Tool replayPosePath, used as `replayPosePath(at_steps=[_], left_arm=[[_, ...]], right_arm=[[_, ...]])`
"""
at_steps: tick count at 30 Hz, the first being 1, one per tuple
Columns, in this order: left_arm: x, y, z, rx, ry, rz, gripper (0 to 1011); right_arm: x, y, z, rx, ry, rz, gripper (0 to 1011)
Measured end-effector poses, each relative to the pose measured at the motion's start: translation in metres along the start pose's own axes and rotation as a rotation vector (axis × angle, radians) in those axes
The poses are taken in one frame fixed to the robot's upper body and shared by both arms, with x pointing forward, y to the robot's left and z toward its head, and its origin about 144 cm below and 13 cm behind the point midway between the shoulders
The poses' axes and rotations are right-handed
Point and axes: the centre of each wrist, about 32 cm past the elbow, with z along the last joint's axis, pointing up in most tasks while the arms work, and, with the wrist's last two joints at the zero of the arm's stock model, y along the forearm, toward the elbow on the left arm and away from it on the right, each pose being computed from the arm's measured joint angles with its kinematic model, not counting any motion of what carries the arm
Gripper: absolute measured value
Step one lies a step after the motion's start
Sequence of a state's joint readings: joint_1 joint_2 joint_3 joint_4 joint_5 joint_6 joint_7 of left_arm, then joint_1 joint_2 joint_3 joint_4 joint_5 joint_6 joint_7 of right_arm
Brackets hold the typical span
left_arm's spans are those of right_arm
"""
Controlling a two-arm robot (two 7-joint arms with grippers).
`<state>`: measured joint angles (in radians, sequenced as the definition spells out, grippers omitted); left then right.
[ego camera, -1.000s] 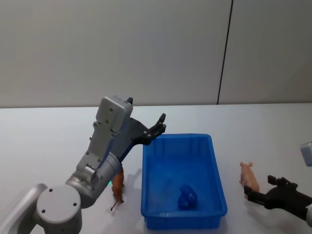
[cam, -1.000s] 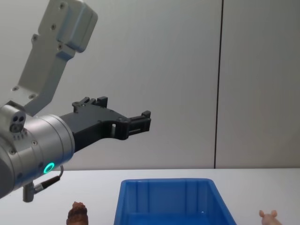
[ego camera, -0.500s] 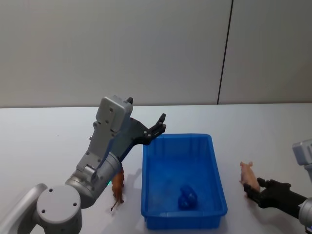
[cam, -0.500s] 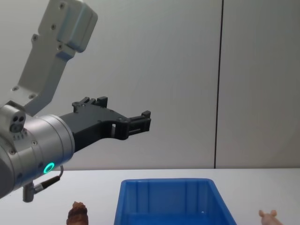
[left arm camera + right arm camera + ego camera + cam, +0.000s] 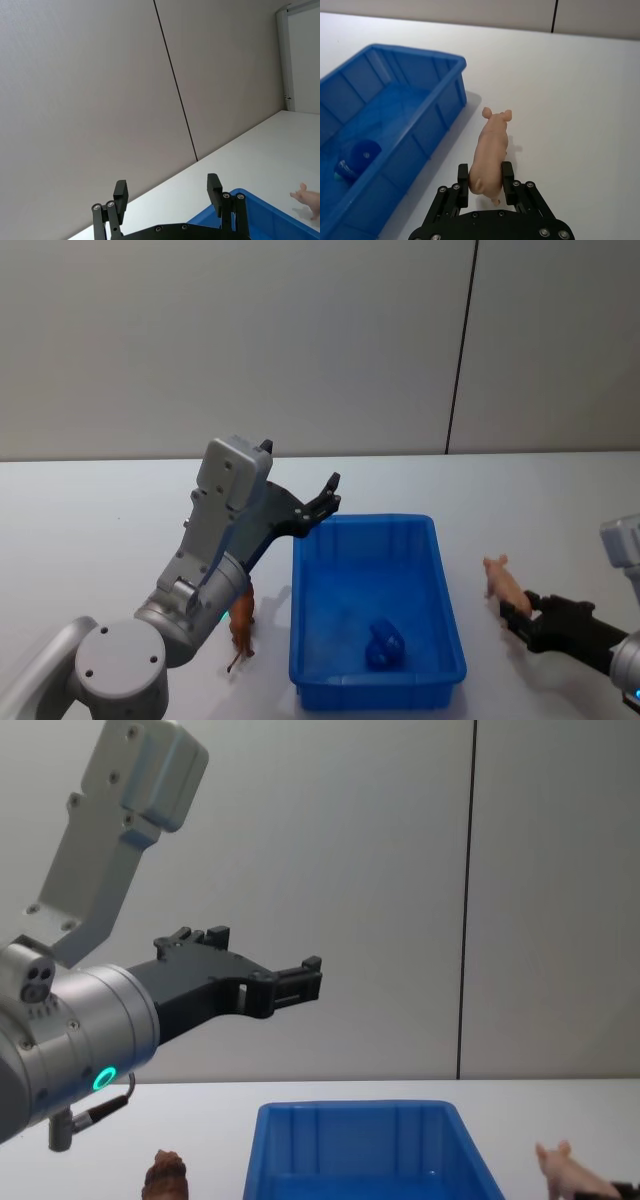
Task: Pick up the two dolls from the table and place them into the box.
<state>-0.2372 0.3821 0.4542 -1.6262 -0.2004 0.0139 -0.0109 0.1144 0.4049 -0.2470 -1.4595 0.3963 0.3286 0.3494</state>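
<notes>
Counted: two dolls, one bin, one table, two grippers. One pink pig doll (image 5: 490,145) to the right of the blue bin (image 5: 365,523), near its right wall. Clamped at the hindquarters between the two black fingers (image 5: 462,176) of the right gripper (image 5: 485,175). Jaws narrowed to the pig's width, snout pointing away from the wrist. Possibly lifted just off the white table (image 5: 100,530), hard to tell from these angles. Shadow under the pig on the tabletop.

One brown doll (image 5: 241,618) upright on the table just left of the bin's left wall. Partly hidden behind the left arm, nothing touching it. Lumpy top visible low in the chest view.

Left gripper (image 5: 328,495) raised well above the bin's far left corner. Fingers spread wide, nothing between them.

One small blue lump (image 5: 385,643) inside the bin, toward the robot-side wall. Teal spot on it in the right wrist view.

One green ring light (image 5: 104,1077) lit on the left arm's round housing.
</notes>
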Motion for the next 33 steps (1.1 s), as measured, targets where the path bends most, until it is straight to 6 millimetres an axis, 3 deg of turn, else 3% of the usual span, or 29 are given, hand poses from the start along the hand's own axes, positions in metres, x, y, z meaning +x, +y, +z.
replayPosePath(at_steps=[20, 33], left_arm=[[0.0, 0.0, 0.0, 0.0, 0.0, 0.0, 1001], [0.0, 0.0, 0.0, 0.0, 0.0, 0.0, 1001]], right_arm=[[-0.007, -0.003, 0.04, 0.211, -0.1, 0.081, 375], [-0.026, 0.018, 0.058, 0.239, -0.141, 0.228, 375]])
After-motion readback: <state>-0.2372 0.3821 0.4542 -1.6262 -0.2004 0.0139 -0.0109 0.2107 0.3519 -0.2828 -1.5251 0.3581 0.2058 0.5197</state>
